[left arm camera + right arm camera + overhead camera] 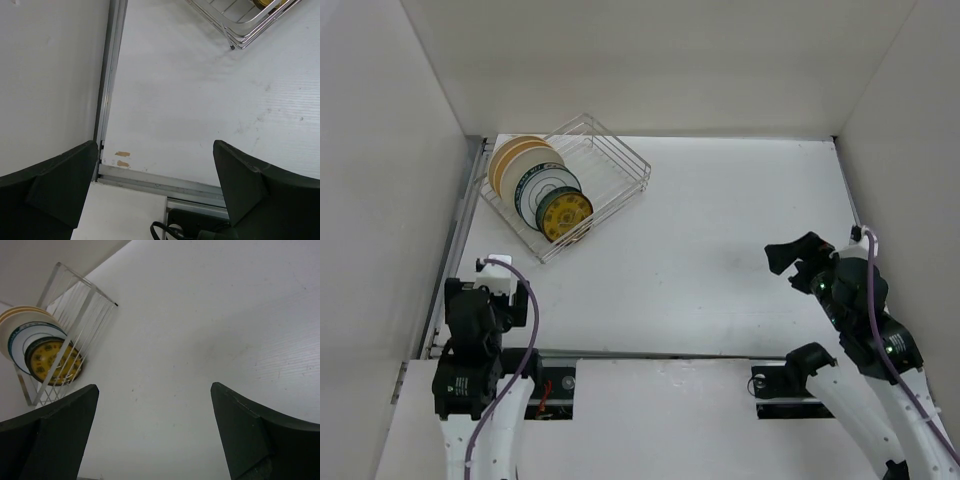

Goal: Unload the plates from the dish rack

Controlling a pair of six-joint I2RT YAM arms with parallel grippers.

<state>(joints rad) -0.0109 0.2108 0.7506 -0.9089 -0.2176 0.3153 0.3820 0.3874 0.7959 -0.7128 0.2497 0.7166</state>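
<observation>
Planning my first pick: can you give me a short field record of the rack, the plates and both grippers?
rack: dish rack, far left of the table, set at an angle
plates: plates standing on edge in the rack, none unloaded
front plate: small yellow plate
left gripper: left gripper open, empty, near left, short of the rack
right gripper: right gripper open, empty, near right, facing the rack

Silver wire-grid dish rack [620, 165], unpainted metal, on a plain white surface [720, 230]. Small round mustard-yellow plate [567, 212]: dark rim, dark dotted motifs. Round white plate [542, 188]: dark patterned rim band, thin inner rings. Larger round cream and tan plates [515, 160]: no pattern visible. Left tool [156, 170] and right tool [155, 412]: matte black fingers
</observation>
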